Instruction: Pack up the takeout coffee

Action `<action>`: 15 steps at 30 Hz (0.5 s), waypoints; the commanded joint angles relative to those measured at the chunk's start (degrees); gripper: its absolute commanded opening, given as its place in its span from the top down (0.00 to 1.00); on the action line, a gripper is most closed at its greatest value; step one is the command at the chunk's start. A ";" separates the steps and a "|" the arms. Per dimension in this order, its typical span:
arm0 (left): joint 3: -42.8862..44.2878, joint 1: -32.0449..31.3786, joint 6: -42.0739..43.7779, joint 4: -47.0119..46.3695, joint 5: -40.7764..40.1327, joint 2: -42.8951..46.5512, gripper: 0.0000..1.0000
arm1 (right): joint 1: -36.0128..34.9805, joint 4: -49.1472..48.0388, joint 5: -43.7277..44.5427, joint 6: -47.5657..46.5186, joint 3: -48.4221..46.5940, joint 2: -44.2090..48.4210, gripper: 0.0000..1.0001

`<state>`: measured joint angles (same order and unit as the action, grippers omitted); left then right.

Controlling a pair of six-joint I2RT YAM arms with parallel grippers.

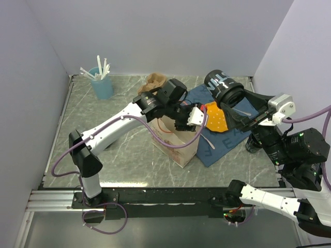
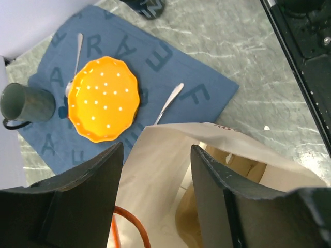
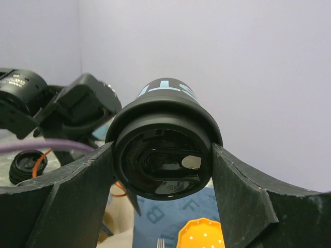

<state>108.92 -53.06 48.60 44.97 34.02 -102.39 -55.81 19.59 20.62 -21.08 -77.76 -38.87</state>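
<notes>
Grey marbled worktop. At 3 o'clock of its centre, blue lettered placemat. At centre, open paper bag, upright, against the placemat's 9 o'clock edge. Over the bag's mouth, left end effector, spread, bag rim between the fingers, no pinch visible. At 1 o'clock of the bag, right end effector, pressed on both sides of the takeout coffee: black cup held off the worktop, tilted, one round end toward the wrist camera. On the placemat, orange scalloped plate. At its 9 o'clock in the left wrist view, teal mug. At the worktop's 10 o'clock corner, light-blue cup of white sticks. At the plate's 3 o'clock, spoon.
</notes>
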 commanded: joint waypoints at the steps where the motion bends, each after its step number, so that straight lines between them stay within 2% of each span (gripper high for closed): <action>1: -1.17 -0.82 3.34 -0.67 -1.76 -0.44 0.41 | 0.18 -3.60 1.88 -1.68 0.24 0.11 0.55; 4: -1.70 -0.99 3.26 -2.08 -3.52 -0.88 0.45 | 0.18 -4.12 2.23 -2.03 0.50 0.20 0.55; 7: -1.26 -1.00 0.81 -4.09 -6.58 -0.45 0.59 | 0.18 -3.69 2.23 -1.77 0.59 0.11 0.55; 8: -1.69 -1.00 -1.03 -4.80 -8.34 -0.10 0.72 | 0.09 -3.51 2.14 -1.77 0.76 0.20 0.55; 9: -2.05 -1.00 -1.75 -6.02 -10.18 0.69 0.78 | 0.09 -3.51 2.14 -1.68 0.85 0.20 0.55; 11: -2.23 -1.00 -6.55 -7.35 -18.26 1.57 0.91 | 0.18 -4.56 2.40 -1.68 1.38 0.38 0.55; 15: -0.56 -1.08 -18.78 -7.27 -33.11 3.42 0.99 | 0.18 -5.70 2.40 -1.86 2.08 0.03 0.55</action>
<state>107.07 -54.00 42.00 39.72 17.26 -102.94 -55.81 18.20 21.91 -22.48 -76.31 -38.70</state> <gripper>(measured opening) 0.035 0.767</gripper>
